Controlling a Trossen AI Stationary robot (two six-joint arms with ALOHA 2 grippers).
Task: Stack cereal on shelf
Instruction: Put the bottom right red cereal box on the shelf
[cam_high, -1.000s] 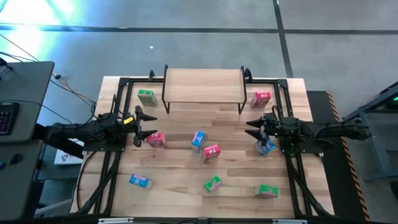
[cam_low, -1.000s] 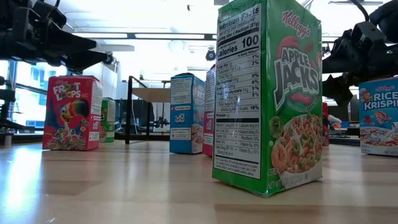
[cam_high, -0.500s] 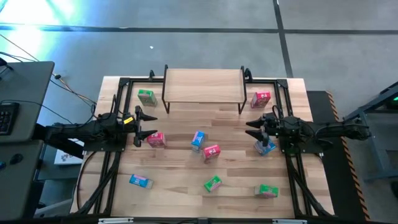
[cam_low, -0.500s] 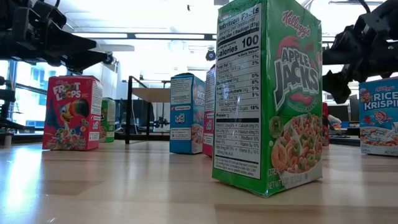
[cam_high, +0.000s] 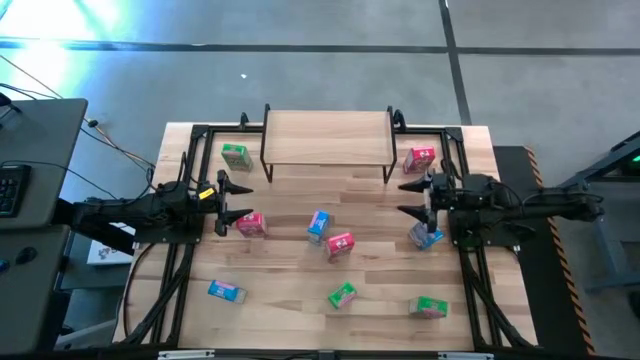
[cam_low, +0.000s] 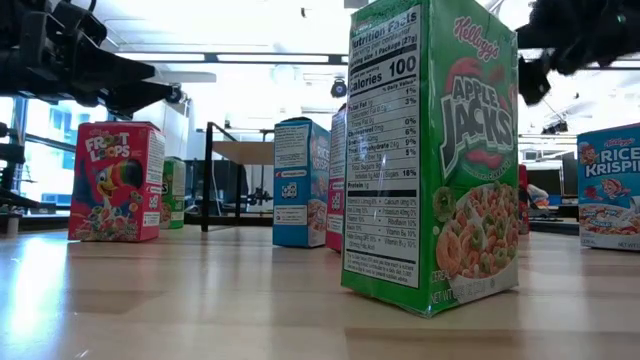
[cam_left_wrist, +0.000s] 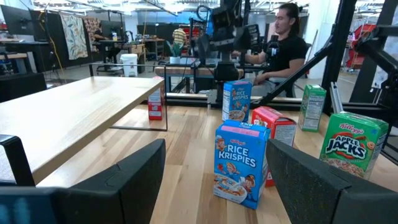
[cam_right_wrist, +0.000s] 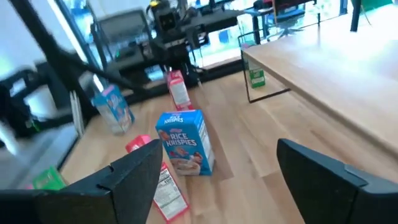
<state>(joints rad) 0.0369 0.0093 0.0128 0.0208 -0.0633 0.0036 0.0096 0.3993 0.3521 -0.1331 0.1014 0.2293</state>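
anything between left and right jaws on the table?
In the high view, an upright blue cardboard cereal box and a pink-red cereal box stand between the left gripper and right gripper.

Glossy printed cardboard cereal boxes (cam_high: 319, 226) on a smooth pale wood table (cam_high: 290, 280).

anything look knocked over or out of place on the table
Mostly tidy: boxes stand scattered and the shelf top is bare. One pink-red box stands upright near the standing blue box at centre. Both grippers hover open, holding nothing.
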